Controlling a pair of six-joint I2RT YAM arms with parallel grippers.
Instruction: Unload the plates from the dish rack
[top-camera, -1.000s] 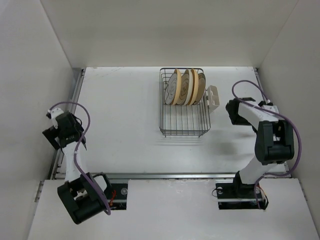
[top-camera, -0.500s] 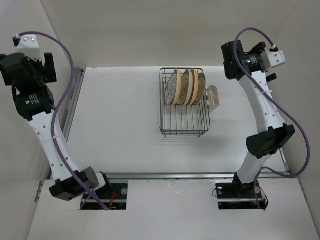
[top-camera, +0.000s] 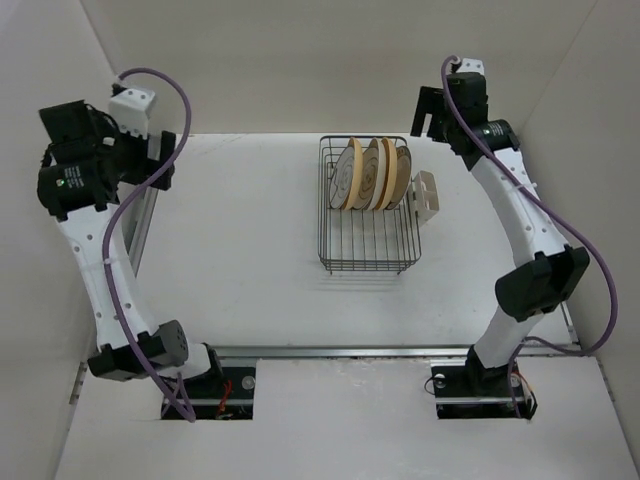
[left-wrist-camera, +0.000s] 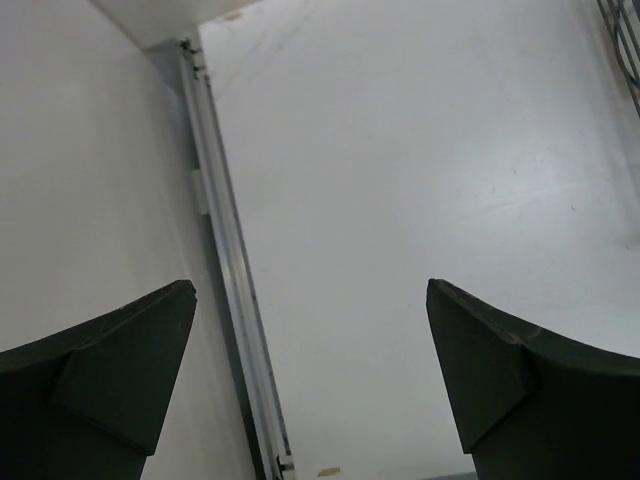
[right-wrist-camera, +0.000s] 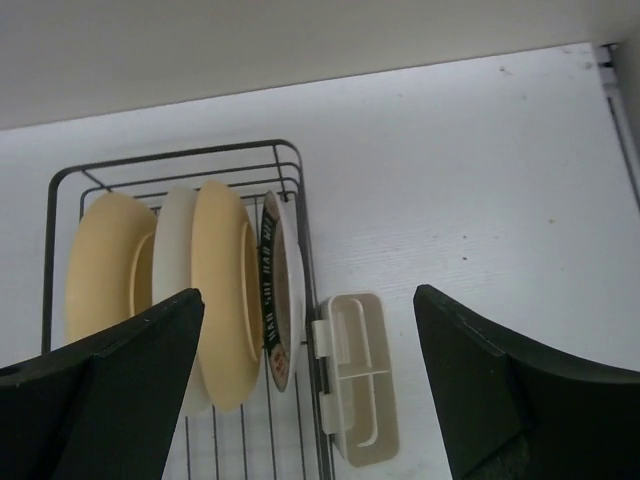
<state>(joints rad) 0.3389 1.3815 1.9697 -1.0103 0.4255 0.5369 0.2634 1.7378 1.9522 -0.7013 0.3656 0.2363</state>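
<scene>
Hovering high at the far right, right tool (right-wrist-camera: 308, 293) spread wide, empty. Left tool (left-wrist-camera: 310, 290) likewise wide and empty, above the rail (left-wrist-camera: 240, 290) at the worktop (top-camera: 240, 230) left edge. Plates (right-wrist-camera: 225, 300) stand on edge, packed close at the far end of the dish rack (top-camera: 367, 245). Risk: a finger wedging between neighbours and tipping one, or snagging wire or the beige holder (right-wrist-camera: 358, 385). Open worktop lies left of and nearer than the rack.
</scene>
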